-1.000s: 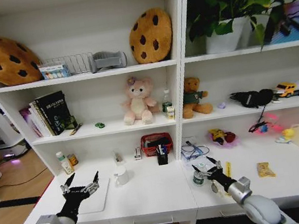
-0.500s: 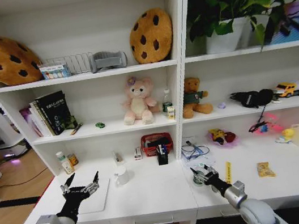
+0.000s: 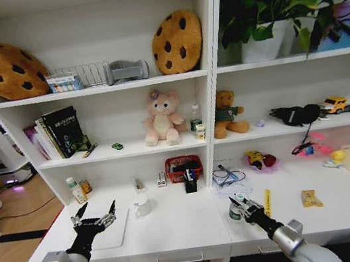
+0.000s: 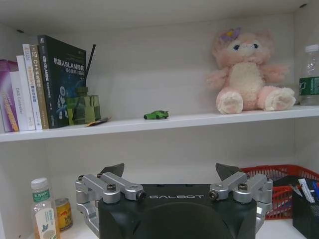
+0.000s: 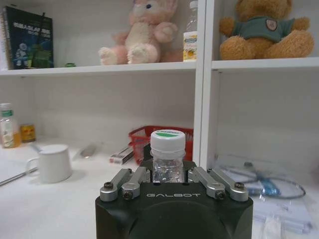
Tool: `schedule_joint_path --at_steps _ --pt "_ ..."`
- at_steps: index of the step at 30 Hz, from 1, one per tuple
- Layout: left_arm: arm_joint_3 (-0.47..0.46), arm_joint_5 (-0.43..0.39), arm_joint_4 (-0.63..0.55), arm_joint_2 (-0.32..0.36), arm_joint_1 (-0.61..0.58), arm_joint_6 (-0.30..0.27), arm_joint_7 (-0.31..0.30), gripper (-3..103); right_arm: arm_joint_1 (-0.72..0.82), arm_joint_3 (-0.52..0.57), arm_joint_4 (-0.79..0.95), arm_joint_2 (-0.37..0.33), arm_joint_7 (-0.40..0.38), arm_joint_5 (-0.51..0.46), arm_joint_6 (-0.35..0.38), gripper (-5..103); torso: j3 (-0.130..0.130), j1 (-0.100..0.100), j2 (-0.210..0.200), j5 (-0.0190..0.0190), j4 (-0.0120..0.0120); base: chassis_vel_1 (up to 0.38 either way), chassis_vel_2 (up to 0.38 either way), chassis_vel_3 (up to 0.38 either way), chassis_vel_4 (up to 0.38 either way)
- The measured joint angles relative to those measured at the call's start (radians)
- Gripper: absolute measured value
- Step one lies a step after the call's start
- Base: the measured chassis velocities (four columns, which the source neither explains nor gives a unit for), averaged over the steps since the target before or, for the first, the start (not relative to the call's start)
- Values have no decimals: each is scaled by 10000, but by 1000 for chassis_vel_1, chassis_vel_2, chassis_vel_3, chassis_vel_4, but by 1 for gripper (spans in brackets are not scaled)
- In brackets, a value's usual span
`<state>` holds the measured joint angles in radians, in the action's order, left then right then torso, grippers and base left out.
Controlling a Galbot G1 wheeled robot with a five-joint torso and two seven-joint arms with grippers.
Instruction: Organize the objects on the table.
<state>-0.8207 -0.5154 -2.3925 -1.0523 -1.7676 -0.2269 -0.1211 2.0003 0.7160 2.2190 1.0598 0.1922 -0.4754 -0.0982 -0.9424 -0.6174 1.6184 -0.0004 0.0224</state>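
Bottle [image 5: 168, 159]: small clear one with a white cap and green top, held upright over the table [image 3: 178, 228] near the front edge, right of centre, just in front of the shelf's vertical divider. Right gripper [image 3: 244, 207] is on it; in the right wrist view the fingers [image 5: 130, 181] sit close against both sides of the body, below the cap. Looks like a grasp.

Left gripper [image 3: 95, 219] hangs over the left end of the table above a white flat board [image 3: 110, 232], fingers spread wide, holding nothing. Idle.

Nearby on the table: white mug [image 3: 142, 206] left of centre, red basket [image 3: 183, 168] and black pen holder [image 3: 190, 183] toward the back by the divider, cable bundle [image 3: 226, 177] behind the bottle, yellow tag [image 3: 266, 200] just to its right.

My read on doing this step well:
- grip mid-body, not the cap; the bottle is tall, light and probably slick
- lift straight up before any sideways travel, so it clears the tag and cable
- keep it vertical; a tilted grasp could let it slip or spin
- watch the divider on the way out

Green toy car [image 4: 156, 115] sits on the shelf above the table's left half, untouched.
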Motion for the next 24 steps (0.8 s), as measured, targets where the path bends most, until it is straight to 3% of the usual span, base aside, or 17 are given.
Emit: schedule_joint_path --at_steps 3,4,6,9,13,16,17,20,24 --pt "1 0 -1 0 0 0 0 100 2896 557 570 866 863 772 -1184 27 1 3 2 -1 9 0 0 0 0" --pt "1 0 -1 0 0 0 0 100 2896 557 570 866 863 772 -1184 27 1 3 2 -1 9 0 0 0 0" --pt "2 -1 0 0 -1 0 0 100 4411 595 409 1374 1146 1484 -2171 27 0 3 2 -1 7 0 0 0 0" --pt "2 0 1 0 0 0 0 100 4886 495 -279 1639 1159 1968 -2705 27 0 3 2 0 5 0 0 0 0" --pt "1 0 1 0 0 0 -1 100 4661 431 -1499 1723 1032 2143 -2891 27 -1 2 1 6 5 0 0 0 0" --pt "2 -1 1 0 0 0 -1 100 3325 396 -3758 1620 998 1695 -2802 27 -1 2 0 8 6 0 0 0 0" --pt "2 -1 1 0 0 0 -1 100 3325 396 -3758 1620 998 1695 -2802 27 -1 2 0 8 6 0 0 0 0" --pt "1 0 1 0 0 0 -1 100 1504 269 -6212 1397 1007 1362 -2373 27 -3 0 -1 6 4 0 0 0 0" --pt "1 -1 2 0 0 0 -2 100 123 182 -7798 1348 1024 1379 -2290 27 -3 0 -2 7 5 0 0 0 0"
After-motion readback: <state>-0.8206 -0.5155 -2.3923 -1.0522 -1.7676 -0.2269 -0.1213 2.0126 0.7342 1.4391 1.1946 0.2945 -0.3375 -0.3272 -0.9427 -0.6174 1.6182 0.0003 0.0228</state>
